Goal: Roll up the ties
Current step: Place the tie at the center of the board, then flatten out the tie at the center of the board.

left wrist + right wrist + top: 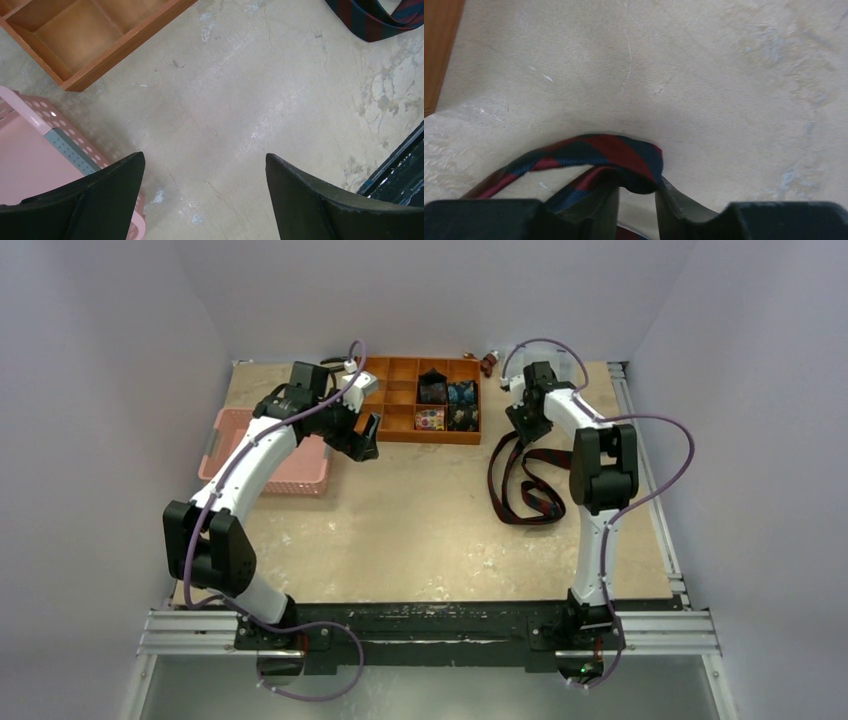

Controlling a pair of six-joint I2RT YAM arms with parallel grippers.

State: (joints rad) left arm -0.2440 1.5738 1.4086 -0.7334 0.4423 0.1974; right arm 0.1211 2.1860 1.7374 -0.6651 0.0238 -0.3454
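- The table [430,540] is a pale, scuffed, flat board. Its hard face looks like the best place to do the rolling.
- The pink basket [250,440] is plastic with rows of small holes in its walls. It sits at the left edge, beside the left arm.
- The wooden tray [398,422] is orange-brown and split into square compartments. It lies at the far side, between the two grippers.
- The striped tie [527,490] is soft navy cloth with red diagonal stripes. It lies in loose loops on the right of the table, just in front of the tray's right end.
- The right gripper [636,186] has its jaws narrow, closing on a bunched fold of this tie, and both fingers touch the cloth. For a neat roll the pinch likely belongs at the very tip, with the cloth flat rather than bunched, so I would check the hold first.
- The left gripper [204,161] has its jaws spread wide and holds nothing. It hangs over bare table near the tray's corner, and it could pin the loose length.
- The rolled ties [447,405] are small dark and patterned bundles in the tray's right-hand compartments.
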